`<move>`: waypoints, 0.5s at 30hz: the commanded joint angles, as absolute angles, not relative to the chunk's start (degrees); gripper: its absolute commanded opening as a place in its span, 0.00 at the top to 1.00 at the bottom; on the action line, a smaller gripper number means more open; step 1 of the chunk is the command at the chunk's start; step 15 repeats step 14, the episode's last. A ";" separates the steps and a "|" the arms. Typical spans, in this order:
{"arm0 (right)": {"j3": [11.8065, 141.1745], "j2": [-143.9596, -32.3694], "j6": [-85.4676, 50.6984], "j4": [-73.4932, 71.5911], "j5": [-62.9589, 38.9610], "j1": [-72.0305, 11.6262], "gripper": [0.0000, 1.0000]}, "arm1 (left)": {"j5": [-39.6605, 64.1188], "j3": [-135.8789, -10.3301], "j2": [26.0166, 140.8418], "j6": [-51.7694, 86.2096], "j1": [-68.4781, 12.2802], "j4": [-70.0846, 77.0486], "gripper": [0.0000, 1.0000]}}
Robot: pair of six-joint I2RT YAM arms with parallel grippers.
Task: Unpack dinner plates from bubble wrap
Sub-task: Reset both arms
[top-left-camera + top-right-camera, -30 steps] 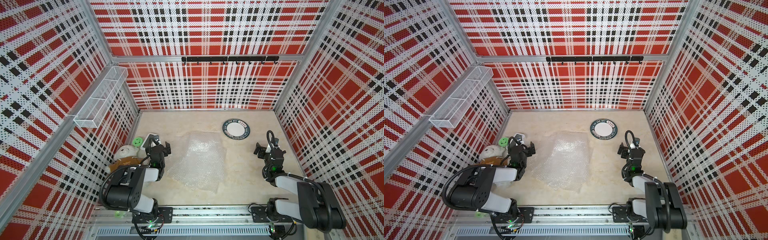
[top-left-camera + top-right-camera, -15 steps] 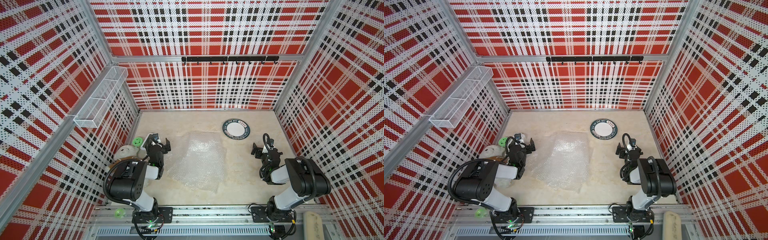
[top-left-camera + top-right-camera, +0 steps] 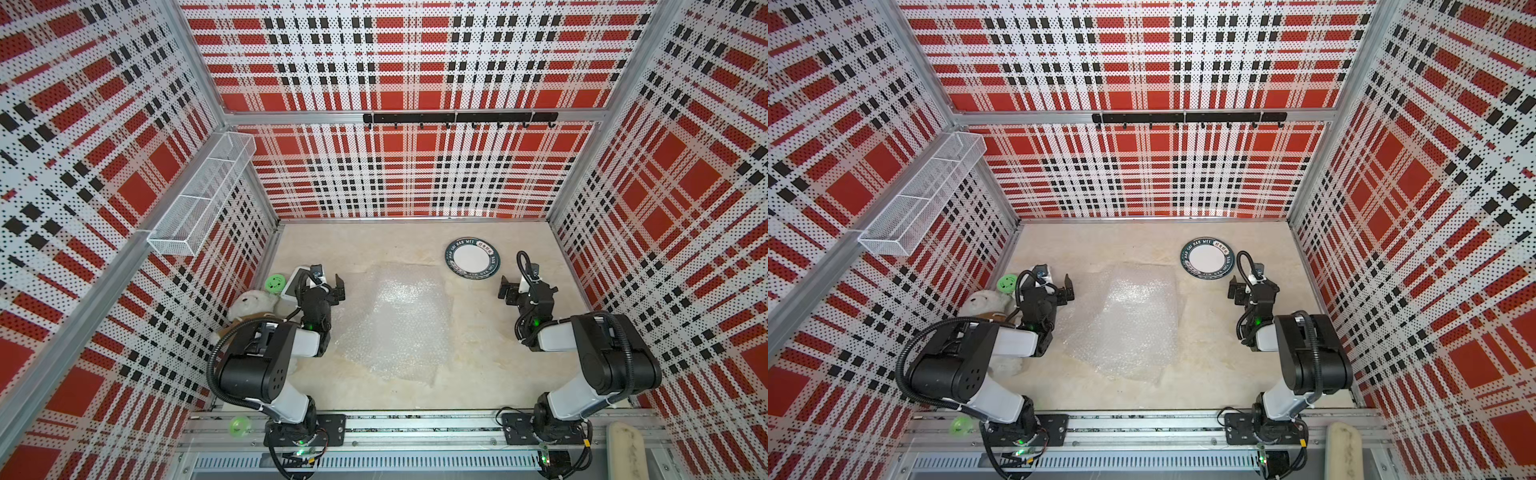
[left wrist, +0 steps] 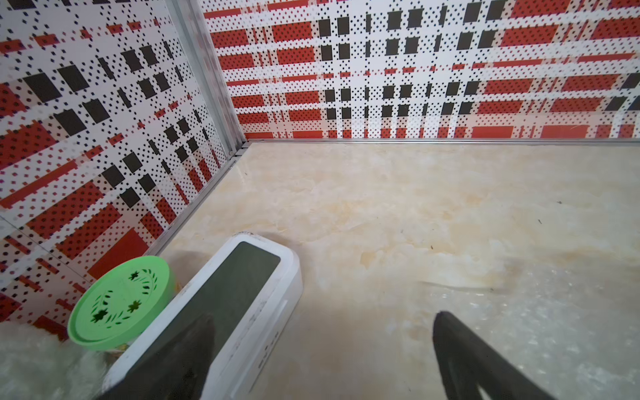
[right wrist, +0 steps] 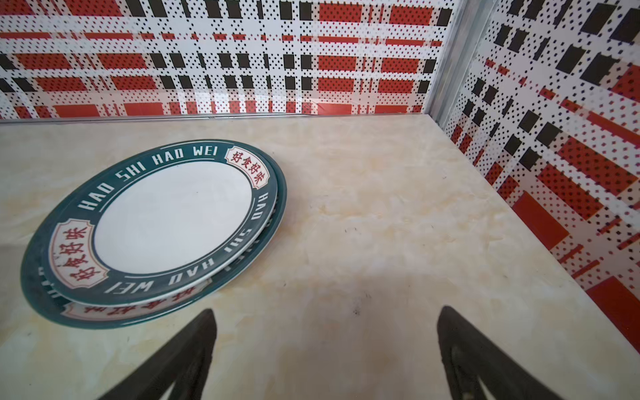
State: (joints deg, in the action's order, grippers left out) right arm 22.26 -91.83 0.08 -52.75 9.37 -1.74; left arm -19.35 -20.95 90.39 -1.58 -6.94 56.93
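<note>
The dinner plates (image 3: 472, 259) (image 3: 1208, 258) lie stacked on the table at the back right, bare, with white centres and dark lettered bands; the right wrist view shows at least two in the stack (image 5: 173, 214). A sheet of bubble wrap (image 3: 399, 324) (image 3: 1125, 324) lies flat in the middle of the table, and the left wrist view catches its edge (image 4: 554, 329). My left gripper (image 3: 326, 286) (image 3: 1054, 286) (image 4: 323, 320) is open and empty, left of the wrap. Near the plates, on the side toward me, my right gripper (image 3: 527, 291) (image 3: 1252, 291) (image 5: 325, 313) is open and empty.
By the left wall sit a small green disc (image 3: 275, 283) (image 4: 121, 301), a white device with a dark screen (image 3: 293, 284) (image 4: 235, 294) and a white plush toy (image 3: 251, 303). A wire basket (image 3: 203, 195) hangs on the left wall and a hook rail (image 3: 459, 118) on the back wall.
Both arms have changed pose, the right elbow rising and pulling inward. Both grippers shifted only slightly and stay open. Plates and bubble wrap have not moved.
</note>
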 commanded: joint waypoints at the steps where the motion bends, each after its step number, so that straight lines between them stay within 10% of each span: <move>1: 22.32 -91.27 1.67 -54.50 10.23 -2.20 0.00 | -20.05 -21.86 90.63 -2.01 -7.02 56.78 0.01; 15: 22.58 -91.32 1.69 -53.97 10.26 -2.19 0.00 | -16.96 -22.41 90.35 -1.14 -5.65 55.08 0.01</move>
